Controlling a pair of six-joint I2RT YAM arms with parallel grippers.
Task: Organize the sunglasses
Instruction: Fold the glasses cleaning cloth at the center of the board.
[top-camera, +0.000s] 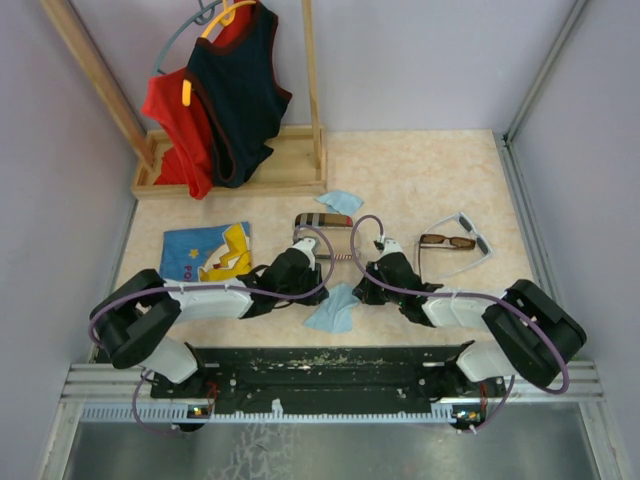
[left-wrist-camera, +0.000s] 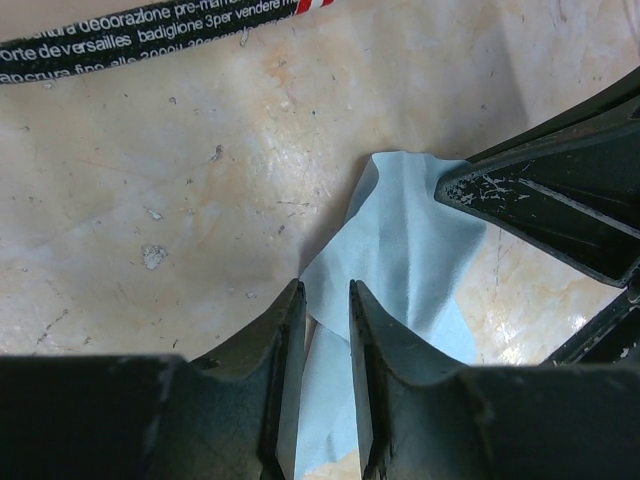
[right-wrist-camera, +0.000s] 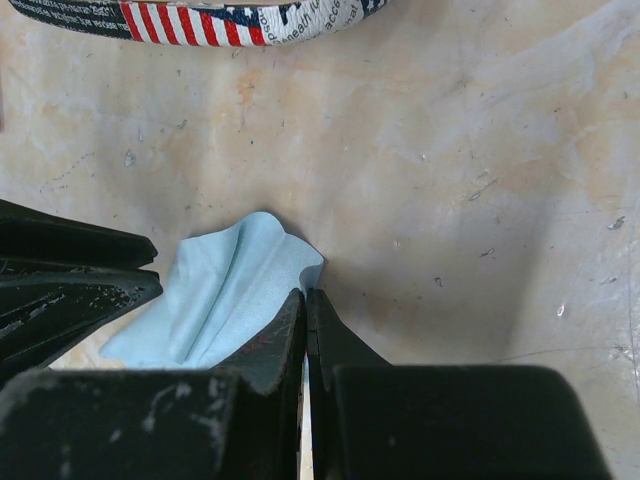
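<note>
The sunglasses lie at the table's right: a dark brown pair and, just right of it, a white-grey pair. Neither gripper is near them. Both grippers meet over a light-blue cloth at the table's middle front. My left gripper stands slightly open, and the cloth runs loosely through the gap. The jaws of my right gripper are shut, with the cloth's edge pinched at their tips and raised off the table.
A flag-print case lies just beyond the grippers. A plaid case and a second light-blue cloth lie farther back. A blue and yellow fabric lies at left. A wooden rack with hanging tops stands back left.
</note>
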